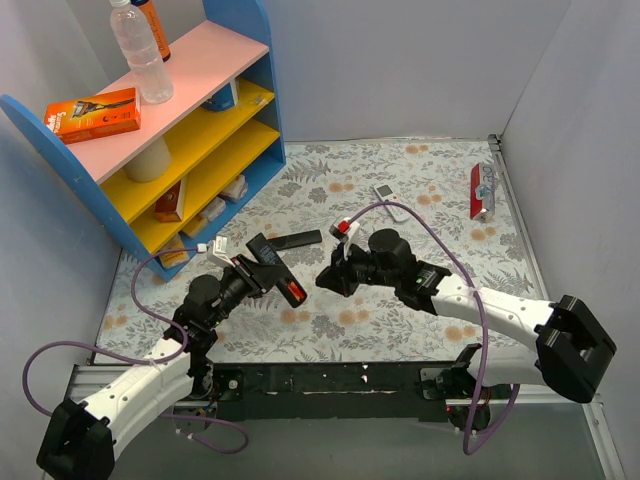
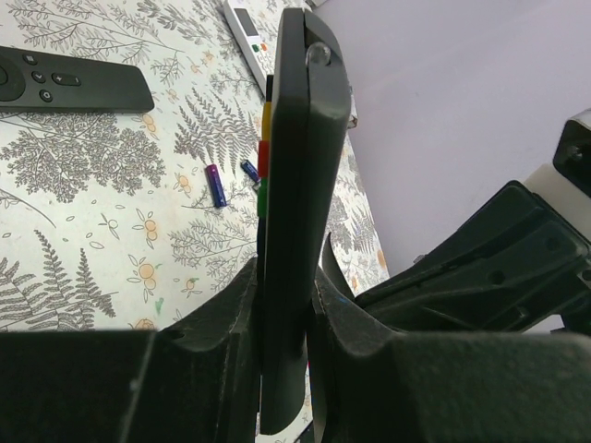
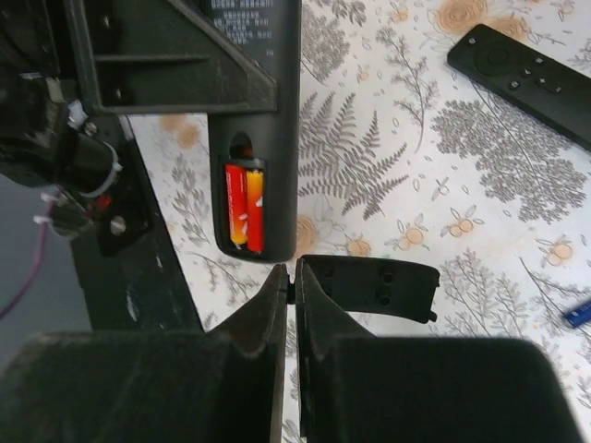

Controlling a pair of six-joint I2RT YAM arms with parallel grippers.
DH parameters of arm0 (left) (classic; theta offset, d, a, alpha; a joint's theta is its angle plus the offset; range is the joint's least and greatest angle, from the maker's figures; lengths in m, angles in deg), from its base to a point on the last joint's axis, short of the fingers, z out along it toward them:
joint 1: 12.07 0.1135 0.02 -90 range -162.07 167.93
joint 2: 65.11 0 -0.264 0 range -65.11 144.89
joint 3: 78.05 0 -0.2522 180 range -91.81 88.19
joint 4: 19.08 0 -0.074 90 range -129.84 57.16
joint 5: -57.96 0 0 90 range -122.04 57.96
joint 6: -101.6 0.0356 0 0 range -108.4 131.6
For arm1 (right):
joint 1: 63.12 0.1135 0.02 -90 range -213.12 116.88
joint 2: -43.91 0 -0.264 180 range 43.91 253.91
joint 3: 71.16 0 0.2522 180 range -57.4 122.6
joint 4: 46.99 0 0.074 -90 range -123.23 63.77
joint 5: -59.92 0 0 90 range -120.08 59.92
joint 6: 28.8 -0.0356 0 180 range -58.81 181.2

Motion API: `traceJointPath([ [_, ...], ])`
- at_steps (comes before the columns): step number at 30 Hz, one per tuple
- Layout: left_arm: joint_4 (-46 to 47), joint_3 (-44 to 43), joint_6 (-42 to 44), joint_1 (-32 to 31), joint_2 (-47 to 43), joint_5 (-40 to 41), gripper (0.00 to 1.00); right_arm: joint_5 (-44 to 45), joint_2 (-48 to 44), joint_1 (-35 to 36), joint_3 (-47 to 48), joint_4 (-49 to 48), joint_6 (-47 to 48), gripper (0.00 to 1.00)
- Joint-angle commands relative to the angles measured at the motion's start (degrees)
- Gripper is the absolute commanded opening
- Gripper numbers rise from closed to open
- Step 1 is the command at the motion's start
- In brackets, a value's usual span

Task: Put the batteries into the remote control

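Looking into the right wrist view, the open battery bay of the long slim black remote control [image 3: 254,138] shows two short red-and-orange batteries [image 3: 245,208] lying side by side, and they fill the slot as far as can be seen. So the loading itself looks close to done. What seems to be left is closing the bay, though no cover can be picked out for certain. Two spare purple-blue cells [image 2: 215,185] lie loose on the fern-printed table cloth [image 1: 420,170], well apart from the action and apparently not needed. The left gripper [image 2: 282,286] has its jaws clamped on the remote control, one finger on each flat face, so in its own camera the body stands edge-on between them with the far end rising clear above. The bay end sticks out towards the other arm. The right gripper [image 3: 294,277] sits just beside that end, its tips right under the rounded edge of the bay. Whether they touch it is hard to say. Its jaws are drawn together with only a hairline slit between them — and whether something thin is pinched there, I cannot tell. A second black remote with grey buttons [image 3: 526,78] and a small white remote [image 2: 247,28] rest on the cloth farther off, outside either arm's grasp.
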Motion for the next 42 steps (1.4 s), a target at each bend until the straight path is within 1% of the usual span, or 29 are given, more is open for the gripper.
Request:
traceJointPath([
  [1,3.02,-0.12,0.46,-0.26,-0.62,-0.73,0.00,-5.53,-0.78,-2.47,-2.79,-8.14,-5.45,0.01],
  [2,2.94,-0.04,0.46,-0.17,-1.24,-0.55,0.00,-7.11,-0.69,-4.05,-5.85,-10.96,-7.04,0.01],
  [4,2.85,0.23,0.55,-0.26,-1.50,-0.20,0.00,-11.51,0.01,-5.38,-7.90,-17.63,-10.47,0.01],
  [7,2.58,0.14,0.64,-0.17,-1.68,-0.02,0.00,-13.10,1.15,-5.47,-7.64,-18.02,-10.66,0.01],
  [10,2.32,-0.03,0.81,-0.17,-1.86,-0.02,0.00,-12.22,2.82,-6.69,-6.85,-14.95,-8.99,0.01],
  [11,2.23,-0.03,0.90,-0.26,-1.86,-0.02,0.00,-12.31,3.26,-7.14,-7.37,-16.25,-8.73,0.01],
  [14,2.06,0.05,0.99,-0.26,-2.30,0.15,0.00,-17.13,6.24,-9.07,-10.54,-22.04,-8.55,0.01],
  [15,1.88,0.14,0.99,-0.17,-2.47,0.24,0.00,-19.93,8.43,-9.16,-10.63,-22.59,-5.50,0.01],
  [19,1.18,0.23,1.08,-0.26,-3.35,0.68,0.00,-20.93,12.93,-9.16,-7.38,-12.68,5.32,0.01],
  [20,0.74,0.14,1.25,-0.17,-3.70,0.68,0.00,-19.88,13.19,-9.16,-6.42,-9.96,6.99,0.04],
  [21,0.48,-0.03,1.43,-0.26,-3.88,0.85,0.00,-17.17,13.11,-9.08,-5.89,-7.24,8.49,0.14],
  [22,0.21,-0.12,1.52,-0.26,-4.23,1.03,0.00,-15.84,12.85,-9.07,-5.27,-1.04,11.37,0.20],
  [23,-0.40,-0.21,1.69,-0.17,-4.58,1.29,0.00,-13.91,12.32,-9.16,-4.40,1.64,12.18,0.27],
  [24,-0.58,-0.30,1.78,-0.26,-4.76,1.47,0.00,-10.24,10.49,-9.08,-4.30,3.58,12.71,0.38],
  [25,-0.76,-0.21,1.78,-0.26,-5.02,1.56,0.00,-8.55,9.43,-8.99,-4.04,7.86,12.98,0.43],
  [26,-0.76,-0.21,1.78,-0.26,-4.93,1.82,0.00,-6.79,8.29,-9.07,-3.86,9.56,12.98,0.47],
  [27,-0.67,-0.12,1.70,-0.26,-4.85,1.82,0.00,-2.69,6.19,-8.99,-3.34,11.31,12.46,0.54],
  [29,-0.23,-0.21,1.69,-0.26,-4.50,1.73,0.00,1.73,4.50,-8.99,-2.81,16.40,9.75,0.58],
  [30,-0.06,-0.30,1.61,-0.26,-3.89,1.30,0.00,4.45,3.45,-8.99,-2.20,17.39,8.77,0.60],
  [32,0.21,-0.56,1.34,-0.26,-3.44,0.94,0.00,5.53,3.18,-9.07,-1.67,19.93,5.27,0.61],
  [35,-0.49,-1.09,1.17,-0.26,-3.09,0.68,0.00,5.35,3.79,-7.85,-0.87,21.26,1.40,0.61],
  [39,-1.11,-1.09,0.90,-0.26,-3.53,0.85,0.00,9.91,6.33,-3.90,0.09,22.66,-1.25,0.63],
  [42,-1.37,-1.09,0.73,-0.26,-3.70,0.85,0.00,11.68,9.32,-1.61,1.32,23.20,-2.13,0.63],
])
